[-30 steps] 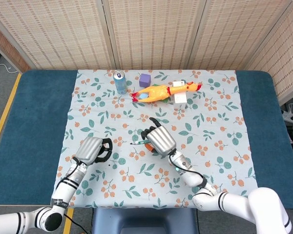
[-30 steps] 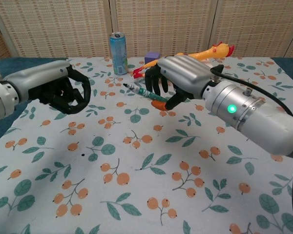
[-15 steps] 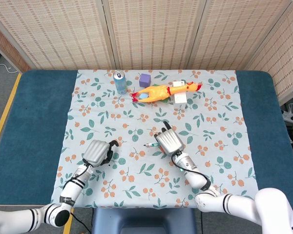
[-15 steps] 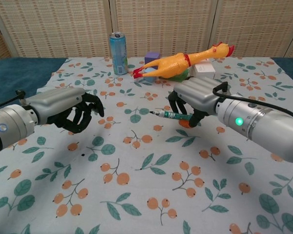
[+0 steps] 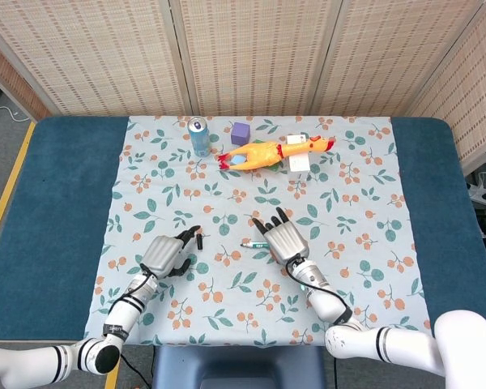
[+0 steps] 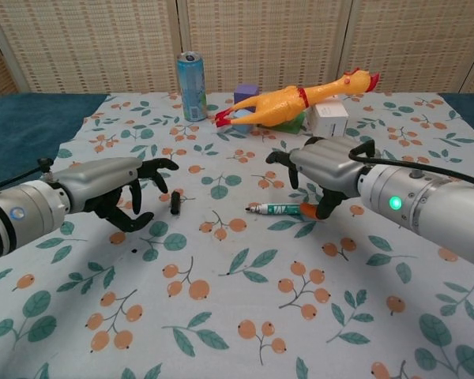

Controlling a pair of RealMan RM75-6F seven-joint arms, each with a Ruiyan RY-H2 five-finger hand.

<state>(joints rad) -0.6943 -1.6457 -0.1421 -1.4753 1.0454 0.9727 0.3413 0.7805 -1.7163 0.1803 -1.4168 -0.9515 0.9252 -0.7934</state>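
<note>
Left hand fingers spread, empty, cap lying just beside | right hand splayed, empty, above marker flat on cloth | marker print unreadable.

Far edge of a floral-printed tablecloth

A slim blue metal drink can stands upright at the back left; a small purple cube sits near it. A yellow rubber chicken toy lies on its side, with a white box under its neck.
</note>
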